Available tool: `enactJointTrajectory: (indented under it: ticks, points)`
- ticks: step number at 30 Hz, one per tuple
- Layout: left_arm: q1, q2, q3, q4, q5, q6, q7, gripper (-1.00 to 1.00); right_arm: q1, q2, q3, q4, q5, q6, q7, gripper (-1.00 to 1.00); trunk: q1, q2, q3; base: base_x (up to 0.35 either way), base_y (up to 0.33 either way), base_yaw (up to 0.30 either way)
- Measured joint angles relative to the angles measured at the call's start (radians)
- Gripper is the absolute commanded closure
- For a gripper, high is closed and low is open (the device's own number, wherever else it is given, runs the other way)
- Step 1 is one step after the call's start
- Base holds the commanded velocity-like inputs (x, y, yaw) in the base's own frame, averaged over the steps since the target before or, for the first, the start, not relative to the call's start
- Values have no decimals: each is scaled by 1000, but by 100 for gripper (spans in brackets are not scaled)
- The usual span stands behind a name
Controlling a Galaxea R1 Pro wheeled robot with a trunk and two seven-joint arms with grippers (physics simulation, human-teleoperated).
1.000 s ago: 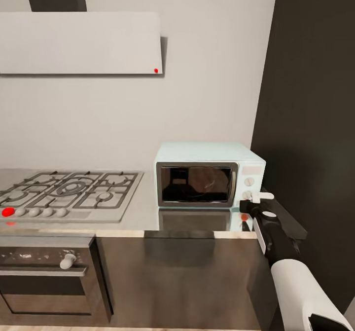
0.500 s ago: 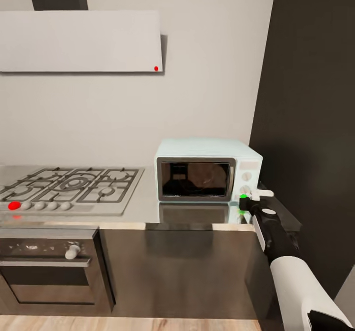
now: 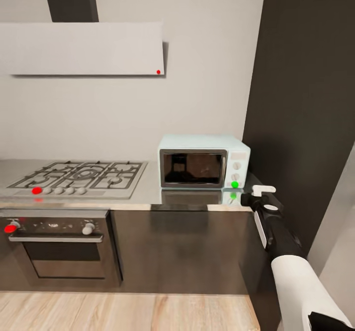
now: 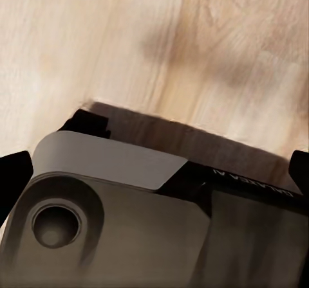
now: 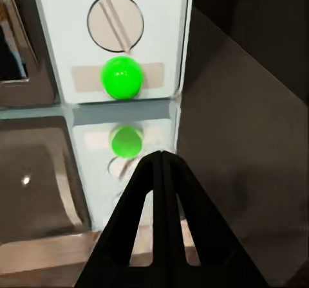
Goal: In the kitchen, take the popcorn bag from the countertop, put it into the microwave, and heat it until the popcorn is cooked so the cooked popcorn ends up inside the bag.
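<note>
The microwave (image 3: 204,168) is sitting on the countertop (image 3: 148,193), just ahead of and slightly to the left of the right gripper (image 3: 261,191), with its door closed. Its indicator light (image 3: 234,184) is glowing green on the knob panel, directly in front of the gripper and a little apart from it. In the right wrist view the right gripper (image 5: 162,166) is showing its two dark fingers (image 5: 145,217) pressed together at the tips, clenched on nothing, and pointing at the light (image 5: 121,77) and its reflection in the glossy worktop. A round knob (image 5: 114,22) is sitting just beyond the light. Through the dark glass a dim brownish shape is showing, too faint to identify, so I cannot tell where the popcorn bag is. A gas hob (image 3: 79,177) is lying well to the left of the gripper, above a built-in oven (image 3: 61,244). The left wrist view is looking at wooden floor (image 4: 161,50) past a grey robot housing; I cannot tell how the left gripper's jaws are standing.
</note>
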Motion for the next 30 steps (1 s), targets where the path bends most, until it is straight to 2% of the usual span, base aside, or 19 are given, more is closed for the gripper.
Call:
enactJointTrajectory:
  ticks: [7,10,12,15,16,20,23,25,27,29,30]
  points:
    - [0,0,0,0,0,0,0,-100,0,3,3,2,0,1,0,100,0,0,0,-347,0,0]
    - [0,0,0,0,0,0,0,-100,0,7,3,49,0,-2,-2,100,0,0,0,-346,0,0]
    - [0,1,0,0,1,0,0,-100,0,9,4,155,2,-10,-9,100,0,0,0,-300,0,0]
    - [0,2,0,0,1,0,0,-100,0,11,7,392,10,-42,-16,100,0,0,0,-78,0,0]
    - [0,3,0,0,2,0,0,-100,0,11,7,433,12,-54,-16,100,-1,0,0,-18,0,0]
    - [0,3,0,0,3,0,1,-100,0,5,7,670,48,-88,-17,100,-1,0,0,-5,0,0]
    - [0,3,0,0,3,0,1,-100,0,-5,6,839,53,-165,-18,100,-1,0,0,0,0,0]
    - [0,3,0,0,3,0,1,-100,28,-9,9,907,53,-225,-22,100,-1,0,0,0,0,0]
    - [0,3,0,0,3,0,2,-100,108,-10,9,927,56,-253,-29,100,-1,0,0,0,0,0]
    - [0,3,0,0,3,0,2,-100,217,-11,10,934,57,-297,-31,100,-1,0,0,0,0,0]
    - [0,3,0,0,3,0,1,-100,247,-11,10,935,56,-318,-31,100,-1,0,0,0,0,0]
